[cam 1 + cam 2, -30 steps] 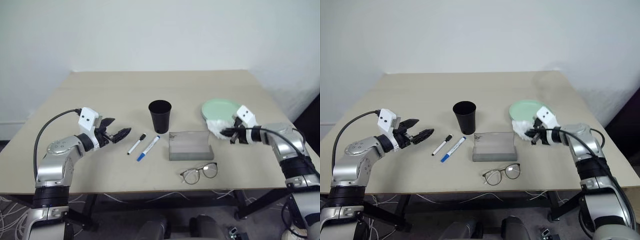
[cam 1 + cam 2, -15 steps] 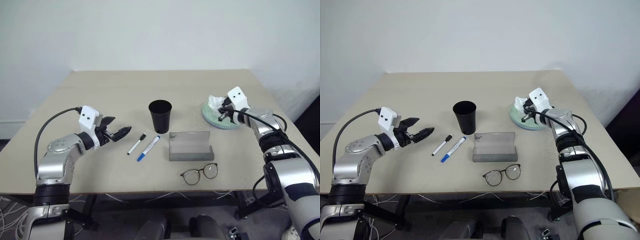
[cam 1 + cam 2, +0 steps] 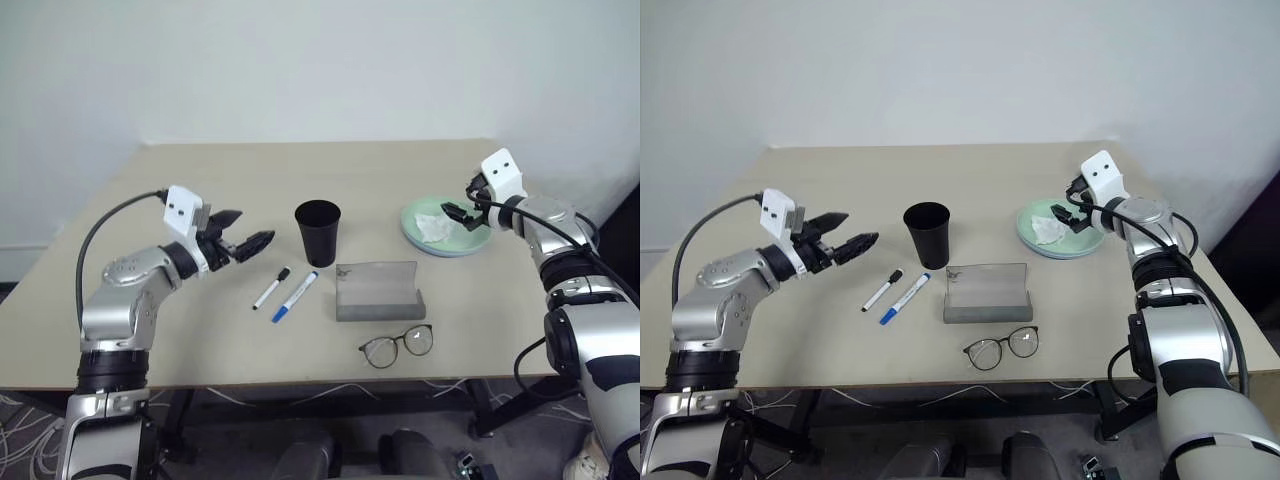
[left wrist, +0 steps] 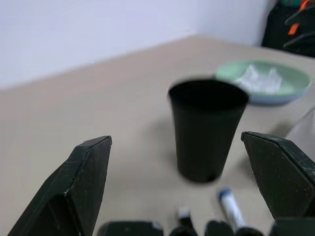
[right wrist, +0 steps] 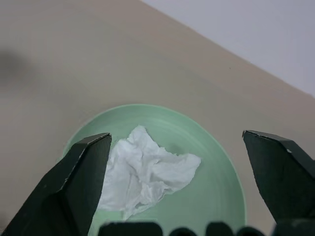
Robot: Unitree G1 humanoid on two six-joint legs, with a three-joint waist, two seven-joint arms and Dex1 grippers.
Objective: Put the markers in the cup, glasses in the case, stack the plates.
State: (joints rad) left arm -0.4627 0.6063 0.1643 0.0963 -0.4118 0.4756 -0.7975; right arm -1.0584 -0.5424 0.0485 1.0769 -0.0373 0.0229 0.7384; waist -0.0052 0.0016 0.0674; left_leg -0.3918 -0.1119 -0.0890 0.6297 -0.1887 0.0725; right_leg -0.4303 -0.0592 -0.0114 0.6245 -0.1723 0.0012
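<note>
Even, soft indoor light; faint shadows; blurred cup (image 4: 207, 129) up close.

Tissue (image 3: 432, 227) on plates (image 3: 470, 245), right of cup (image 3: 318, 233).

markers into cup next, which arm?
Left. The open left gripper hovers beside the markers and cup; the right gripper is over the plates.
</note>
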